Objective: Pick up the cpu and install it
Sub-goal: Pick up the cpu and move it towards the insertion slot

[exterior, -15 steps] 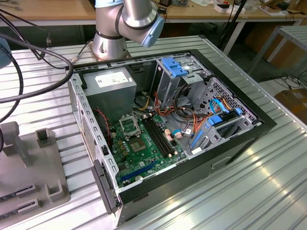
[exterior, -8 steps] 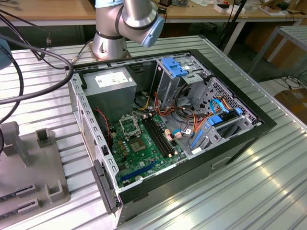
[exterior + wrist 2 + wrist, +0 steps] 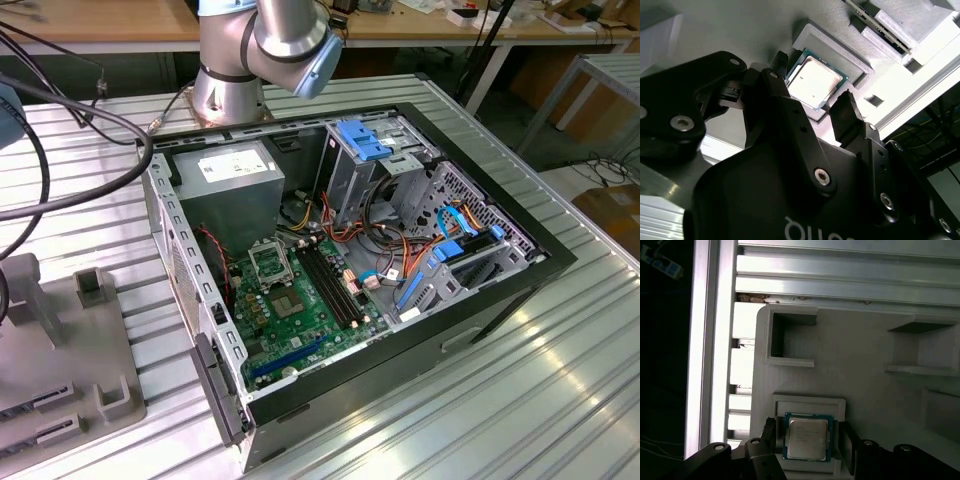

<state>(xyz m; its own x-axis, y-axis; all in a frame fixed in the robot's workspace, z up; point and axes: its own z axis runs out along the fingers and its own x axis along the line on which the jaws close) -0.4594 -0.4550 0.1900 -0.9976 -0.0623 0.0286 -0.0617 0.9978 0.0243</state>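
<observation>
Hand [image 3: 812, 82] open, its two fingers [image 3: 845, 112] straddling the cpu [image 3: 816, 80] without gripping it. The cpu lies flat between the fingertips in a raised recess of the grey holder [image 3: 855, 355] on the ribbed metal surface [image 3: 840, 270].

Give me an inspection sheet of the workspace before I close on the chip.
Surface: ribbed metal table, carrying the open computer case.
Job's things: cpu lies flat, metal face up, in a recess of a grey holder; green circuit board sits inside the case.
Clutter: grey fixture at the exterior view's left.
Gripper: gripper is open, one finger on each side of the cpu, with gaps showing in both wrist views.
Cables: black cables loop across the exterior view's left; coloured wires lie inside the case.
Surroundings: wooden benches behind the table.
</observation>
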